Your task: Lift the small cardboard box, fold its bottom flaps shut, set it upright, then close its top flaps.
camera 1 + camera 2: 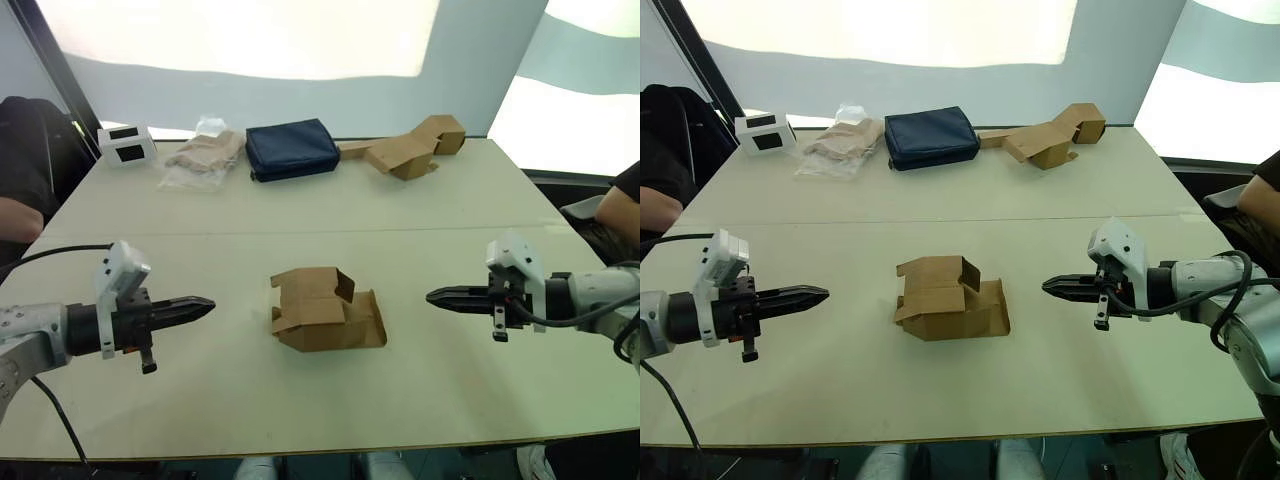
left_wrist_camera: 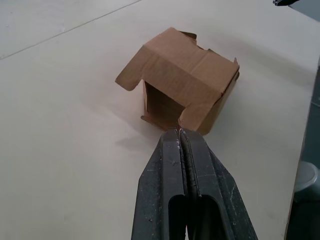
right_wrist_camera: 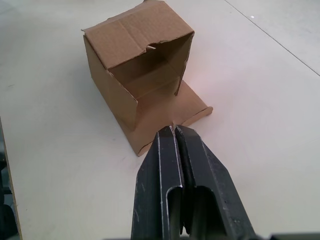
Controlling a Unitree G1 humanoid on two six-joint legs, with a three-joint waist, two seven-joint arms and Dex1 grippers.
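Box: small cardboard box (image 1: 325,312) lies on its side mid-surface (image 1: 300,210), flaps loose.
Left tool (image 1: 205,304): clenched, empty, left of box.
Right tool (image 1: 434,296): clenched, empty; its wrist view reveals the hollow interior.

Pale bench (image 1: 300,205) with a seam across; behind the bench, white wall (image 1: 470,70) with bright light patches.

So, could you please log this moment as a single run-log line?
stage: pre-grasp | small cardboard box: on its side on table, flaps open | left gripper: shut, apart from box | right gripper: shut, apart from box
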